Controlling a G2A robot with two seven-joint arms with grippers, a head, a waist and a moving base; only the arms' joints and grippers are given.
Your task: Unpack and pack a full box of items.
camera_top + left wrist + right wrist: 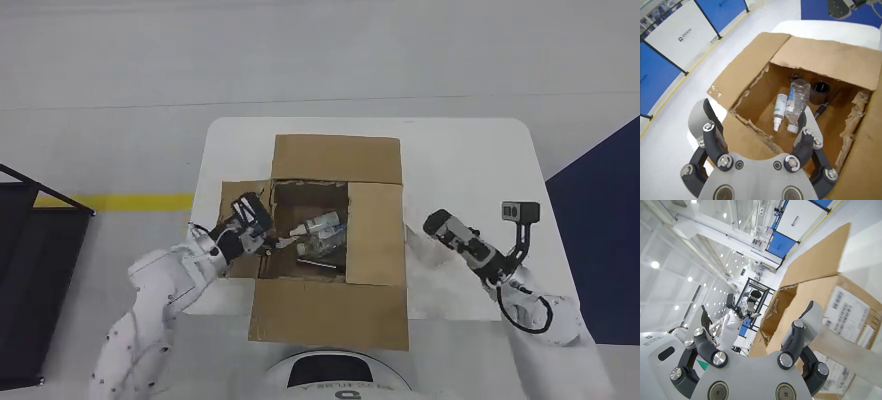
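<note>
A white worktop (470, 160) carries an open cardboard box (336, 158) with three flaps folded outward and the right one lying inward over part of the opening. A yellow line (110, 202) runs across the floor to the left of it, near a black rack (30, 260). The inner rim of the box's opening is ragged, with torn cardboard (851, 121) hanging along its walls. A printed shipping label (848, 317) is stuck on the outer wall nearest the right arm.

On the floor of the box lie a white spray bottle (779, 108) and a crumpled clear plastic bottle (797, 102), side by side and touching, with their caps on the left arm's side. Beyond them a short black cylinder (819, 92) stands with its open end up, and a thin rod with a dark handle (820, 109) lies just beside it.

The left gripper (755, 108) hangs at the box's left side, nearly level and pointing across the opening. Its jaws are spread wide and hold nothing; one finger (806, 121) is over the inside, the other over the left flap. The right gripper (757, 307) is over the worktop near the right flap without touching it, jaws also apart and empty, pointing slightly upward, past the box toward the left arm.
</note>
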